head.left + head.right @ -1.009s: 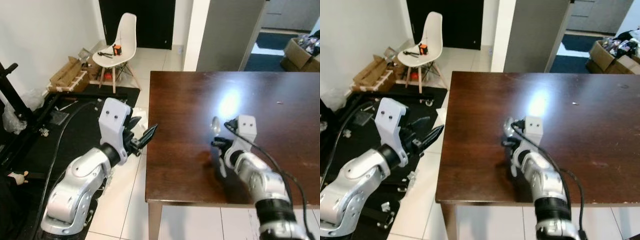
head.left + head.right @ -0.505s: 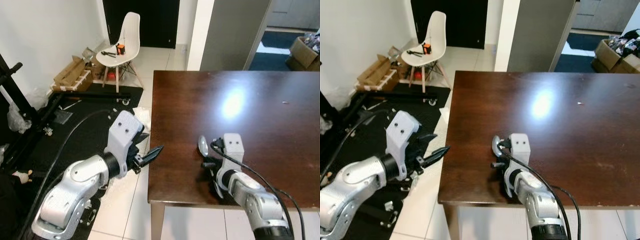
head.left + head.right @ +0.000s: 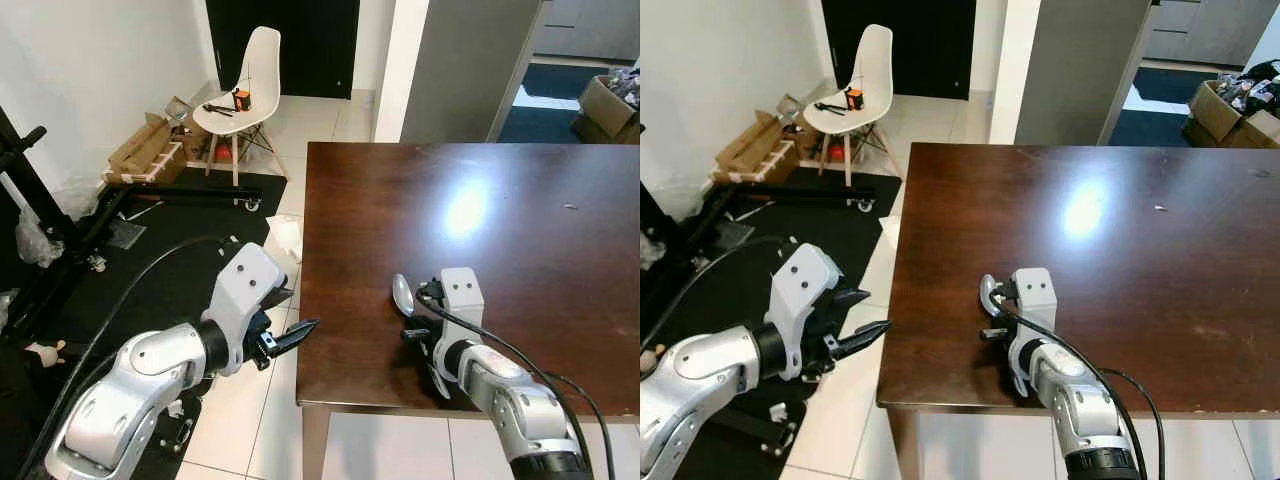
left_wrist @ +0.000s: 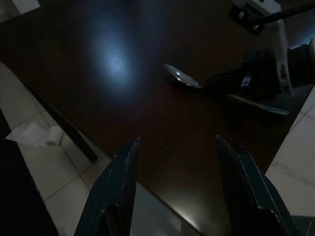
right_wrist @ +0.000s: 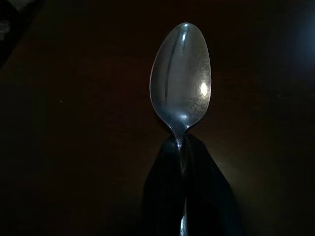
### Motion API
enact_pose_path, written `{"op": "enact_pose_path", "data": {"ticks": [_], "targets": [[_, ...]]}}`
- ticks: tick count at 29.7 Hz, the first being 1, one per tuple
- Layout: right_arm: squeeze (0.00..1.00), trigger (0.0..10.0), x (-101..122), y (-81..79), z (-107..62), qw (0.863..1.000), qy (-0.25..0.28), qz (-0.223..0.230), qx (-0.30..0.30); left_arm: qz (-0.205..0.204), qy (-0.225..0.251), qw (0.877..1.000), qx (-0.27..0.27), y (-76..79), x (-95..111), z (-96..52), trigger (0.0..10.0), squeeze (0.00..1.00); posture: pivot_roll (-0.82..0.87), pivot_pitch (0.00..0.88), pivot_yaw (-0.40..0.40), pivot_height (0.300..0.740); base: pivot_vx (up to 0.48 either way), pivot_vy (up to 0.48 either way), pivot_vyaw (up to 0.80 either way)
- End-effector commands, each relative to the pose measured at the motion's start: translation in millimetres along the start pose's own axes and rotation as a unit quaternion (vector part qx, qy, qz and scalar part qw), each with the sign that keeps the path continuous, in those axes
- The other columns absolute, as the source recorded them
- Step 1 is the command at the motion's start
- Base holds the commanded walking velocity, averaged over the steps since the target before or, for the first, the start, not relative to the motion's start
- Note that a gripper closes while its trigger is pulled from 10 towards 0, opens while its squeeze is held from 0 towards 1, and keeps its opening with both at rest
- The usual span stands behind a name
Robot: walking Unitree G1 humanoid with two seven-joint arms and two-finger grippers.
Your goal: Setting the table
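One spoon [image 3: 402, 294] sits low over the near part of the dark wooden counter [image 3: 520, 210], its long axis running near-to-far with a slight lean — bowl pointing away from the robot and a little left, handle coming back toward the near edge. The right gripper [image 5: 183, 162] has its jaws closed tight on the neck of the spoon just behind the bowl; the wrist view shows both black fingers pinched together on the handle. Whether the bowl touches the wood cannot be told.

The left gripper [image 3: 287, 338] hangs off the counter's left edge, over the pale tiled floor [image 3: 320, 125], jaws spread wide and holding nothing; its two fingers [image 4: 120, 187] point toward the counter.

The counter top is glossy, with one bright patch of reflected light near the middle. Beyond it, on the far left, stands one white chair [image 3: 245, 85] with small tools on its seat, next to flattened cardboard [image 3: 145, 150] against the wall. A black mat [image 3: 160, 260] with a cable covers the floor on the left.
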State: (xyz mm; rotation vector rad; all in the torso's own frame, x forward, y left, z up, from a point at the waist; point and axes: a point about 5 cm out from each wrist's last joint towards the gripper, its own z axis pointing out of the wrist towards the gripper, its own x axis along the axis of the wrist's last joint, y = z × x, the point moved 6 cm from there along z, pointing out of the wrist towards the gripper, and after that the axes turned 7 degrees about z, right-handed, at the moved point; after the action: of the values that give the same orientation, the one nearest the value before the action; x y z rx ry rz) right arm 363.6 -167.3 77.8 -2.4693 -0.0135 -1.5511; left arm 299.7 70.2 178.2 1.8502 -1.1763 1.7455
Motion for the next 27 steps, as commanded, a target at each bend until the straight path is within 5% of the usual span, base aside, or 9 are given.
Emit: {"op": "enact_pose_path", "data": {"ticks": [1,2,3,13,14,27], "targets": [[0.22,10.0,-22.6,12.7,-0.1,0.999,-0.038,0.006,-0.027,-0.001,-0.002,1.000,-0.002,3.4,-2.8,-0.5,10.0,0.00,-0.03,0.005,0.088,0.740,0.000,0.000,0.00],[0.68,10.0,-22.0,14.6,-0.1,0.999,-0.036,0.008,-0.032,-0.001,-0.001,1.000,-0.002,3.8,-2.6,-0.4,10.0,0.00,-0.03,0.005,0.088,0.740,0.000,0.000,0.00],[0.96,10.0,-21.4,15.9,-0.2,0.999,-0.034,0.009,-0.036,-0.002,-0.001,1.000,-0.002,4.0,-2.5,-0.4,10.0,0.00,-0.03,0.005,0.088,0.740,0.000,0.000,0.00],[1.00,10.0,-8.4,25.5,-2.3,0.998,-0.002,0.032,-0.059,-0.002,0.003,1.000,0.000,4.5,-2.1,2.4,10.0,0.00,-0.04,0.008,0.088,0.740,0.000,0.000,0.00],[0.00,10.0,4.9,25.6,-4.7,0.997,0.029,0.043,-0.059,-0.003,0.005,1.000,0.001,4.9,-1.6,3.7,10.0,0.00,-0.04,0.007,0.086,0.740,0.000,0.000,0.00],[0.00,10.0,68.9,26.2,-30.8,0.981,0.169,0.071,-0.065,-0.013,0.018,0.999,0.028,-0.3,2.5,11.7,10.0,0.00,-0.06,0.000,0.085,0.740,0.000,0.000,0.00]]}}
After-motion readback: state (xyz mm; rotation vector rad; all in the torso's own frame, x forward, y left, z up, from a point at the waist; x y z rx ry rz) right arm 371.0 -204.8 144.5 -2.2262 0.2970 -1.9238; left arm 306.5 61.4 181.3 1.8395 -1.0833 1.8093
